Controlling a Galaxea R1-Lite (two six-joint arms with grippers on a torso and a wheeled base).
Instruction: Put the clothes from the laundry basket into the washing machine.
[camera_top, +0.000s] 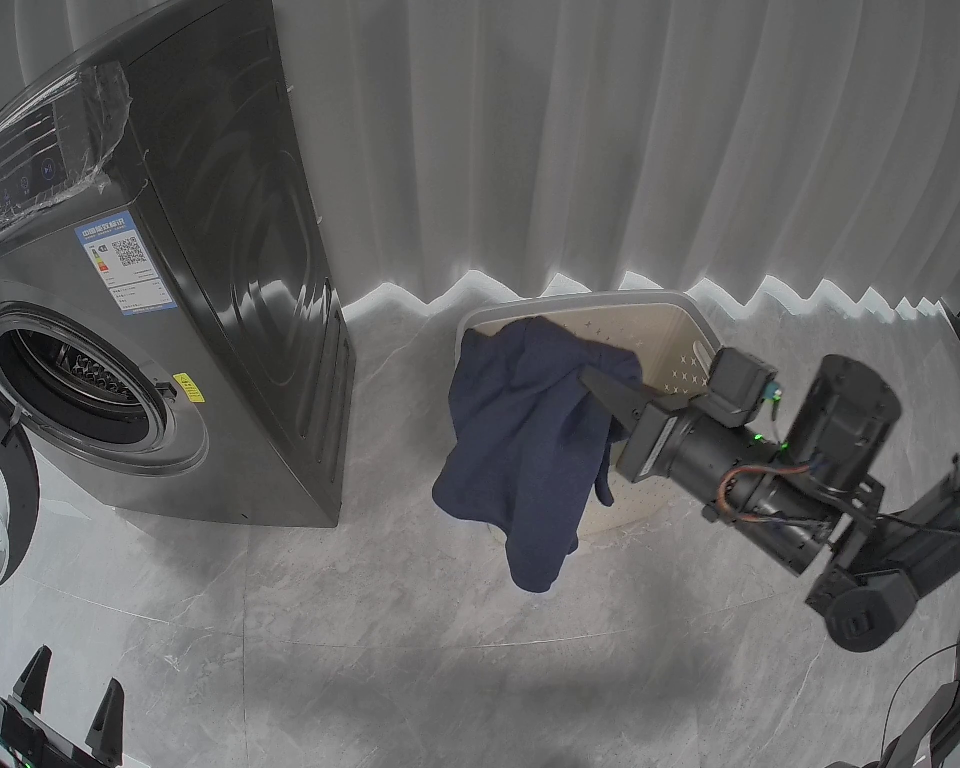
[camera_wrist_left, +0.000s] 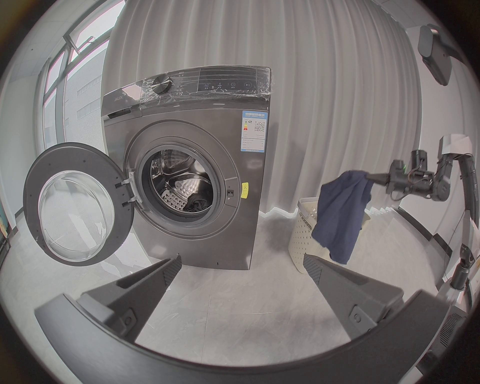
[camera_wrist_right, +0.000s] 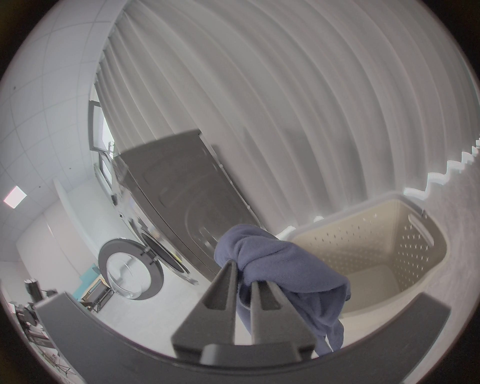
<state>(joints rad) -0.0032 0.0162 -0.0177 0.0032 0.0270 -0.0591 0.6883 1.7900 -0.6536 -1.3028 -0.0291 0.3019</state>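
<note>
Right end effector (camera_top: 592, 380) pinched tight on dark navy cloth garment (camera_top: 520, 440), hanging over cream perforated plastic laundry basket (camera_top: 690, 330) (9 o'clock rim). Grey front-loading washing machine (camera_top: 230, 300) at 9 o'clock. Left end effector (camera_top: 76, 675) spread wide, empty.

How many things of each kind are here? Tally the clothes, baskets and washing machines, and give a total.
Clothes: 2 (dark blue cloth garment hanging from the right gripper; dark bundle inside the drum)
Cream perforated plastic laundry basket: 1
Grey metal front-loading washing machine, door open: 1
Total: 4
</note>
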